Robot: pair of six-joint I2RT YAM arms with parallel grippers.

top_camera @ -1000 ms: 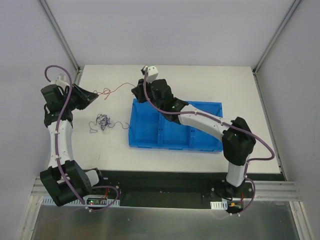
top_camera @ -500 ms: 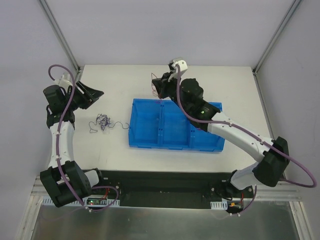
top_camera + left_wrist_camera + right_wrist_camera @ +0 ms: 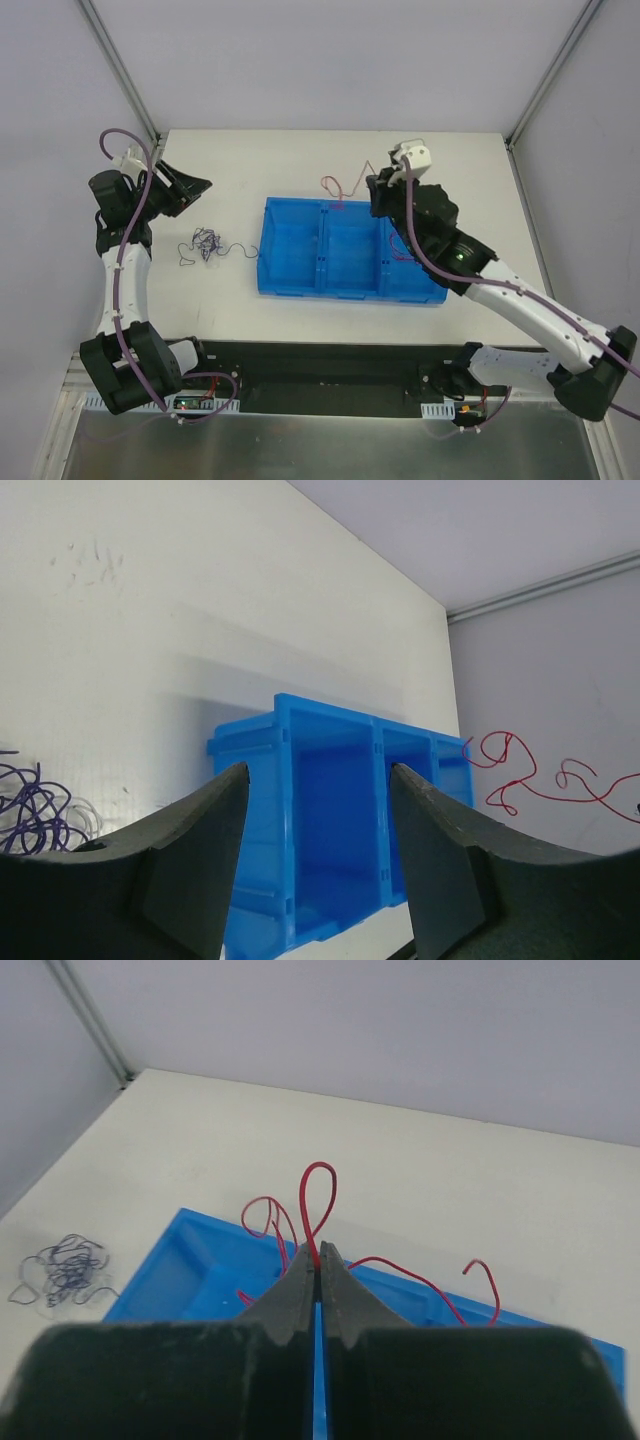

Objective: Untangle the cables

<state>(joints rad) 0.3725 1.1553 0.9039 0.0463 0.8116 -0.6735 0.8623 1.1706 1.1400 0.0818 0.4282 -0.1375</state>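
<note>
Above blue bin (image 3: 340, 293), red cable (image 3: 332, 184) strung left-right

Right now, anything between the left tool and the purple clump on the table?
Nothing visible. The left tool is open, raised over the table, and the cable clump lies in the open on it, left of the blue bin and apart from it.

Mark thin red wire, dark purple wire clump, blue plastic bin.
thin red wire (image 3: 320, 1165), right wrist view, loop top.
dark purple wire clump (image 3: 205, 243), top external view, clump middle.
blue plastic bin (image 3: 330, 292), top external view, near wall.
</note>
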